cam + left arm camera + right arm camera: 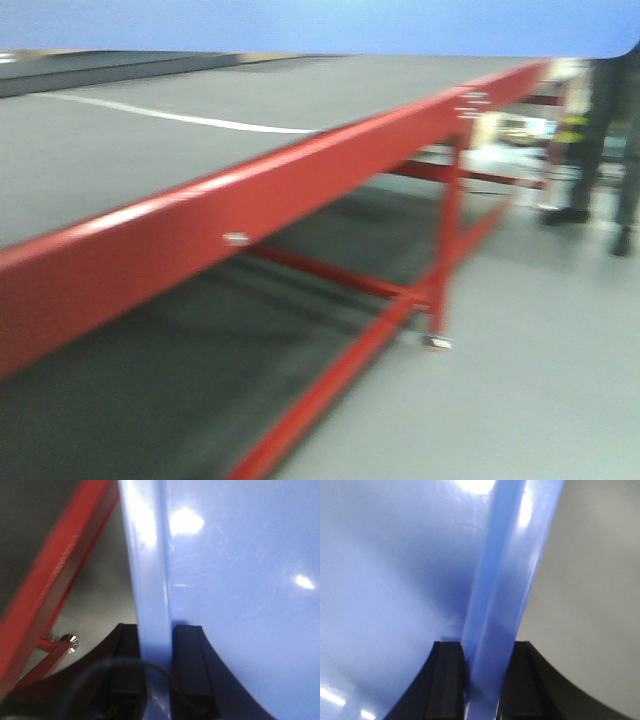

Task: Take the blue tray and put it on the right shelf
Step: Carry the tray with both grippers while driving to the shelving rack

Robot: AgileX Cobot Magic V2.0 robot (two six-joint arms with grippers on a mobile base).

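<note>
The blue tray (300,25) fills the top edge of the front view, held up in the air. In the left wrist view my left gripper (155,630) is shut on the tray's left rim (150,555), one black finger on each side. In the right wrist view my right gripper (487,647) is shut on the tray's right rim (510,570) in the same way. The tray's glossy surface (240,580) lies between the two grippers. No stainless-steel shelf is in view.
A long red-framed rack (250,210) with a grey top runs from front left to back right, and also shows in the left wrist view (55,580). A caster (437,342) stands under its leg. A person's legs (600,130) stand at the far right on the grey floor (540,380).
</note>
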